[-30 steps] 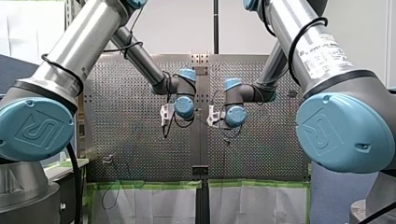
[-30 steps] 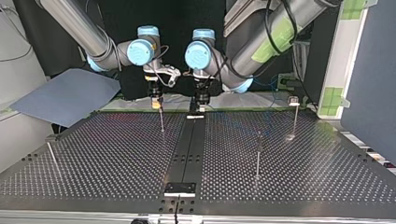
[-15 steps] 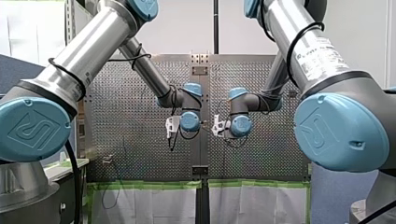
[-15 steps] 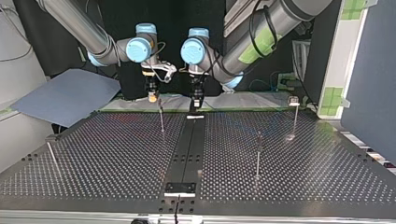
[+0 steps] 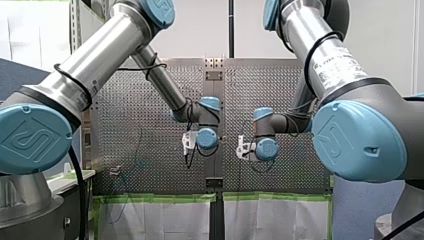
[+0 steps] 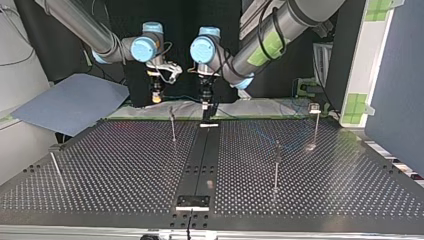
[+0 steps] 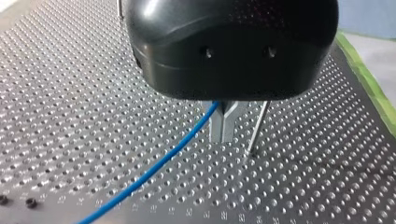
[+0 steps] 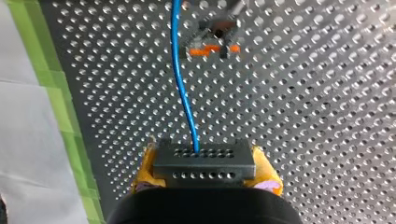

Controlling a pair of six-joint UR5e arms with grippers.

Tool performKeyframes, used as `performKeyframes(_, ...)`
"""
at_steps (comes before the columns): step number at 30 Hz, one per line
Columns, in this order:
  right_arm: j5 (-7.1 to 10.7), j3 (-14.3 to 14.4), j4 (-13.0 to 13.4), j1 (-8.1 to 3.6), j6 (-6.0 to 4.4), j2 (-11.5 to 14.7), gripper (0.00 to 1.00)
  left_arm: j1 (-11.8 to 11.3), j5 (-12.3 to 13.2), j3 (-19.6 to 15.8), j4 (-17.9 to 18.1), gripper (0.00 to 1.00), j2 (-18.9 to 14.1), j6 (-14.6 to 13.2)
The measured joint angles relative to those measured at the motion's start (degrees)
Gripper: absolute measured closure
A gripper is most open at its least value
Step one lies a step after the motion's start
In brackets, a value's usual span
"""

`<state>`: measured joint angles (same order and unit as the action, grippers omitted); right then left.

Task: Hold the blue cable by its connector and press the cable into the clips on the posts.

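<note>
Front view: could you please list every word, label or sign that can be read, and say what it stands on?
Nothing reads clearly enough to quote.
White label on my right arm's silver tube: printed lines, too blurred to read.
Blue joint caps: an embossed emblem, no legible letters.

The perforated surface (image 6: pixel 120 165) in front of me has a smooth dark strip (image 6: pixel 201 155) running down its middle. Green tape (image 8: pixel 60 102) lines one edge, with white sheeting (image 8: pixel 23 140) beyond it. A blue-grey sheet (image 6: pixel 70 102) lies off the top view's left, and a blue panel (image 6: pixel 400 75) stands at its right.
</note>
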<state>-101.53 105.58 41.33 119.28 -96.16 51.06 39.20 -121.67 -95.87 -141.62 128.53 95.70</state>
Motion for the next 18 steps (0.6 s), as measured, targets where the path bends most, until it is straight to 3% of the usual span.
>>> performKeyframes(10, 2.22, 0.0, 1.5, -1.78, 0.10, -0.1, 1.00, 0.5, 1.4, 0.0, 1.5, 1.00, 2.4, 0.1)
performKeyframes(18, 3.44, 0.0, 1.5, -2.39, 0.39, -0.2, 1.00, 0.9, 1.6, 0.5, 2.1, 1.00, 5.0, 1.1)
